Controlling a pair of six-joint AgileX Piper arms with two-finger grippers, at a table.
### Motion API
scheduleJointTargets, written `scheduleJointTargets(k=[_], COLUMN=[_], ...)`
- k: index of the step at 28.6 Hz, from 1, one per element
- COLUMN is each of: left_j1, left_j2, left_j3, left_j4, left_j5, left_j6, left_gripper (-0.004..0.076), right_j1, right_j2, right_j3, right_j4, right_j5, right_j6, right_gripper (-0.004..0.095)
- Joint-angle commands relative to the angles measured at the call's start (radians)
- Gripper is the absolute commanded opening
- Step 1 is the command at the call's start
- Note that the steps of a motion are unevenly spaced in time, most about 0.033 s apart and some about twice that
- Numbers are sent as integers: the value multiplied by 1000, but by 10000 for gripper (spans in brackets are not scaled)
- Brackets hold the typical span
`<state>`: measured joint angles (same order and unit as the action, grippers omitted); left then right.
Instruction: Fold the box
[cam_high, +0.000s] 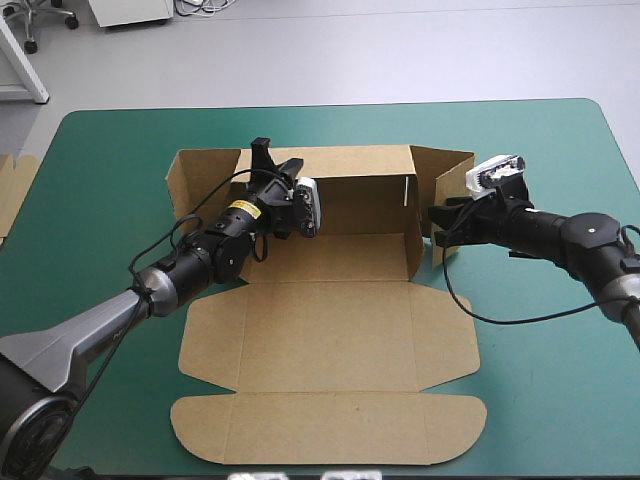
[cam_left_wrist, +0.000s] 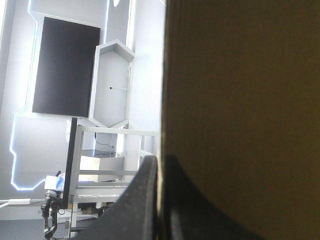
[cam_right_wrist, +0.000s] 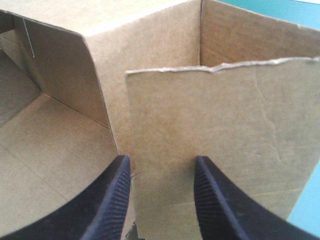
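The box (cam_right_wrist: 240, 130) is matt brown board, faintly creased. Its flap, between the fingers (cam_right_wrist: 112, 200) of the right gripper (cam_right_wrist: 161, 162), ends in a rough, ragged edge. The black fingers are dull and finely ribbed. Beside them, the teal-green cover (cam_right_wrist: 309, 215) looks smooth.

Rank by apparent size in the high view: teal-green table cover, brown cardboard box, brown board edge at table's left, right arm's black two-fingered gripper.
1. teal-green table cover
2. brown cardboard box
3. right arm's black gripper
4. brown board edge
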<state>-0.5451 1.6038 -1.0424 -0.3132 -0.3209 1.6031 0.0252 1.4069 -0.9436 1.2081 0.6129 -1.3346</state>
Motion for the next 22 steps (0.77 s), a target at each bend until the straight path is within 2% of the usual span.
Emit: scheduleJointTargets(k=[1,6,9,12,17,22], left_j1=[-7,-7,-7,-7,-7,-7], left_j2=[-40,-40,-40,-40,-40,-40], left_j3=[-26,-26,-26,-26,-26,-26], left_j4=[-15,-21,-29,-29,-31,-31], left_j5=[-94,-94,-94,-94,-93,-92], left_j6=[-14,-13,-13,-13,-13,-13], left_gripper=[-10,-10,-10,-10,-10,-10], right_j1=[-21,-57,-74,-74,-74,-74], right_j2=[-72,-108,-99,-74,39,271], right_j3=[-73,-218,-326,-437,-644,-875], right_j4=[-89,-344,-438,-526,-651,-695], right_j5=[-6,53,120,152,209,338], right_j6=[144,531,707,809,942,1036], right_gripper=[401,401,401,394,315,297])
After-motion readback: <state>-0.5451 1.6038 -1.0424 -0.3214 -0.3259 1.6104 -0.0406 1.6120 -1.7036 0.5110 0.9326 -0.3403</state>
